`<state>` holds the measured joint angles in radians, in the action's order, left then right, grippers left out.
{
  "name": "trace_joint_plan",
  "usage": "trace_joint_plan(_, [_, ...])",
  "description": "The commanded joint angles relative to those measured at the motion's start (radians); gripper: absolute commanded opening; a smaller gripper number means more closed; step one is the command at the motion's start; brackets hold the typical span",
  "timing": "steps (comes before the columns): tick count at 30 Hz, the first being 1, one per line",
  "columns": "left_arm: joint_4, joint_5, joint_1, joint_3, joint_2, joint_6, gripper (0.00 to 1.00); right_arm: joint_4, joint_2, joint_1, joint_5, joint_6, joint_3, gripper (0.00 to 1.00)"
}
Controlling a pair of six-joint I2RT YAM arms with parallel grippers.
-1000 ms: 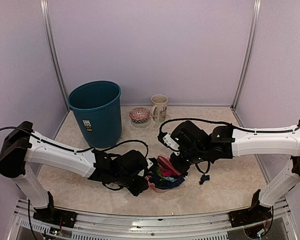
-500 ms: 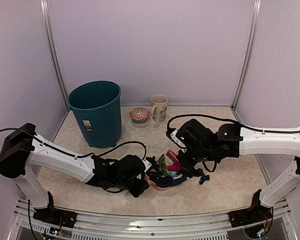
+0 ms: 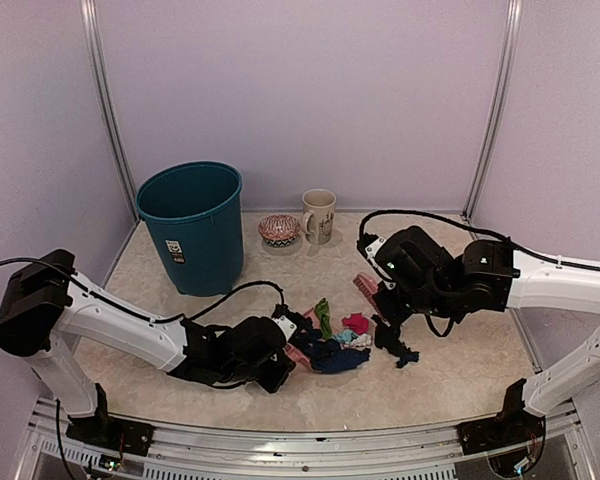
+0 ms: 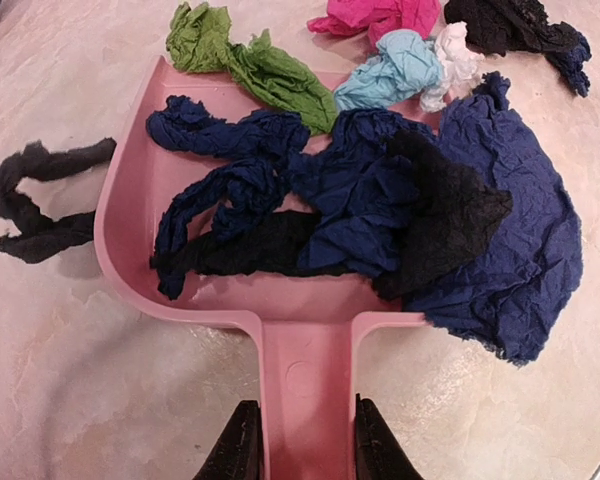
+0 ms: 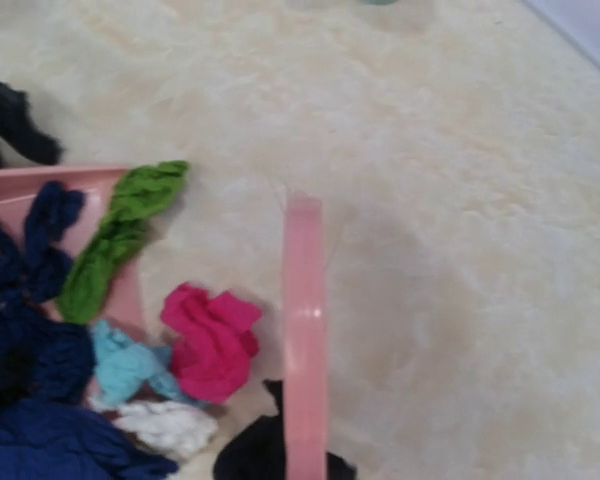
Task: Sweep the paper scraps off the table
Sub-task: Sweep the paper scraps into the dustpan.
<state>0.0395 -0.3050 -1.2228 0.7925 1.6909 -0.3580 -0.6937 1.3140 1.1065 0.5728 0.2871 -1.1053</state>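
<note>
My left gripper [image 4: 302, 452] is shut on the handle of a pink dustpan [image 4: 130, 270] that lies flat on the table [image 3: 450, 380]. Navy and black paper scraps [image 4: 360, 200] fill the pan and spill over its right side. Green [image 4: 250, 60], teal [image 4: 395, 65] and magenta [image 4: 375, 15] scraps lie at its mouth. Black scraps lie left of it [image 4: 35, 200] and far right [image 4: 510, 25]. My right gripper [image 3: 385, 300] holds a pink brush [image 5: 305, 330] just right of the magenta scrap [image 5: 210, 345]; its fingers are hidden in the right wrist view.
A teal bin [image 3: 192, 225] stands at the back left. A patterned bowl [image 3: 279, 230] and a mug [image 3: 319, 215] stand by the back wall. Loose black scraps [image 3: 395, 350] lie right of the pile. A metal rail [image 3: 300, 440] runs along the front edge.
My right arm has pulled the brush right and back, off the dustpan. The green, magenta and teal scraps now lie uncovered at the pan's mouth. The left gripper shifted slightly.
</note>
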Motion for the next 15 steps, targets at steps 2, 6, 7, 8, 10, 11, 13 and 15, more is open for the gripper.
trace_joint_plan(2, [0.034, -0.066, -0.007, -0.012, -0.047, -0.004, 0.0, -0.014, -0.078, -0.004, 0.099, 0.027, 0.033, 0.0])
trace_joint_plan(6, [0.022, -0.086, -0.006, -0.007, -0.079, -0.004, 0.0, 0.004, -0.137, -0.035, 0.117, 0.032, 0.068, 0.0])
trace_joint_plan(7, [0.016, -0.091, -0.007, -0.002, -0.088, -0.001, 0.0, 0.012, -0.151, -0.043, 0.116, 0.033, 0.081, 0.0])
trace_joint_plan(8, [0.009, -0.098, -0.007, 0.002, -0.096, 0.002, 0.0, 0.021, -0.173, -0.053, 0.114, 0.033, 0.098, 0.0])
trace_joint_plan(10, [-0.013, -0.11, -0.006, 0.01, -0.11, 0.007, 0.0, 0.047, -0.204, -0.073, 0.107, 0.032, 0.128, 0.0])
trace_joint_plan(11, [-0.023, -0.115, -0.007, 0.018, -0.118, 0.01, 0.0, 0.06, -0.22, -0.085, 0.097, 0.031, 0.143, 0.0])
trace_joint_plan(13, [-0.042, -0.125, -0.007, 0.031, -0.132, 0.019, 0.0, 0.088, -0.248, -0.104, 0.085, 0.032, 0.172, 0.0])
trace_joint_plan(15, [-0.064, -0.136, -0.007, 0.048, -0.144, 0.028, 0.0, 0.11, -0.272, -0.122, 0.079, 0.035, 0.198, 0.0])
